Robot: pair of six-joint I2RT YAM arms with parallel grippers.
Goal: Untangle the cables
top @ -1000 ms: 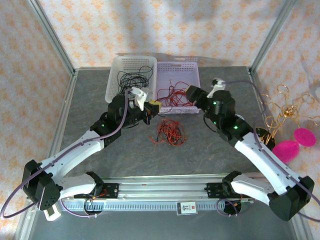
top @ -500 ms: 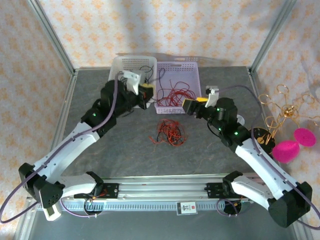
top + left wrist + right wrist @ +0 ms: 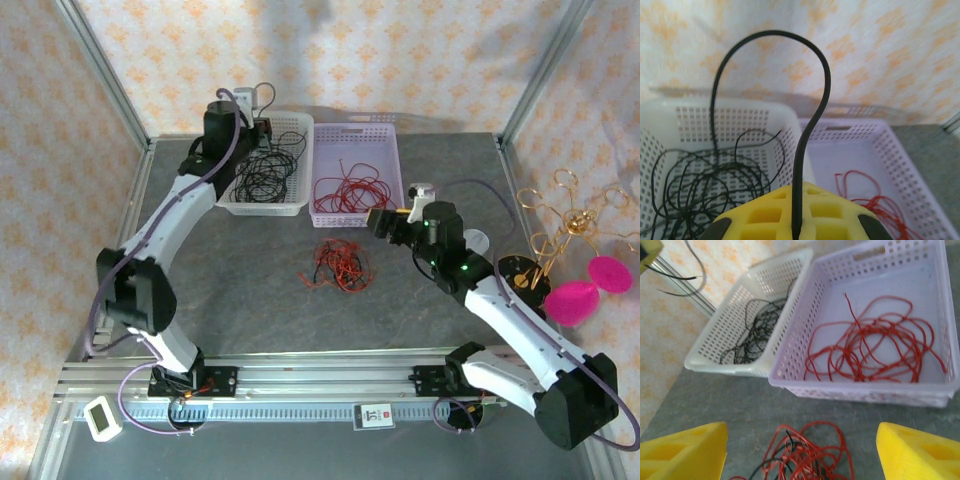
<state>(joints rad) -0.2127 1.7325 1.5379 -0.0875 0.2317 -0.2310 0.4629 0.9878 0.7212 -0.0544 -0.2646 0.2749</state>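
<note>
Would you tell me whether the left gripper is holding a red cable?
No, the left gripper is shut on a black cable that arches up from the white basket.

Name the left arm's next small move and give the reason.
Probably open the left gripper and let go of the black cable. The gripper is pinched shut on that strand, whose loose end arcs down into the white basket where the other black cables lie, so releasing it should drop it in with them.
</note>
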